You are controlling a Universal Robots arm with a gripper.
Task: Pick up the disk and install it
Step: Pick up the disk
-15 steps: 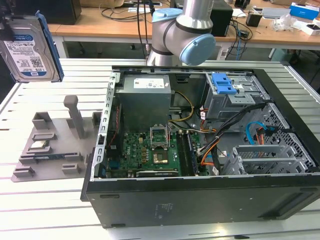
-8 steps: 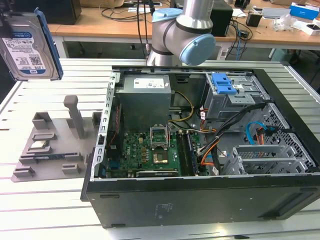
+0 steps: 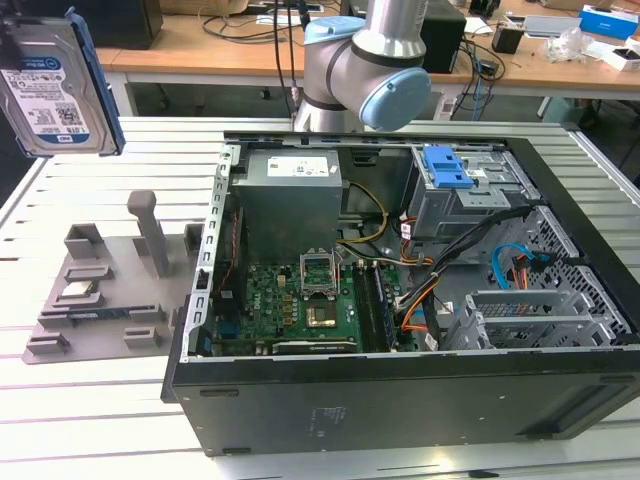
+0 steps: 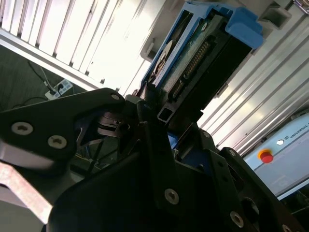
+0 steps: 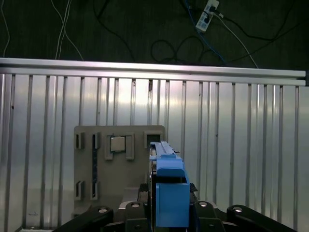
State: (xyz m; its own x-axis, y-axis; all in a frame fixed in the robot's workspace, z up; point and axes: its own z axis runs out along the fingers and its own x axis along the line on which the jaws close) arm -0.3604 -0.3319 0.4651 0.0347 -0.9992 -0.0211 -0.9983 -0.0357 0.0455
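The black gripper (image 4: 157, 108) is clamped on one end of the flat silver, blue-bracketed disk (image 3: 55, 85). The grey metal drive cage (image 3: 440, 215) lies well apart, toward the exterior view's right.

Silver disk (image 3: 52, 88), white-and-blue labelled, bright-blue edged; matte grey fixture plate (image 3: 100, 312); ribbed silver table (image 3: 80, 425)
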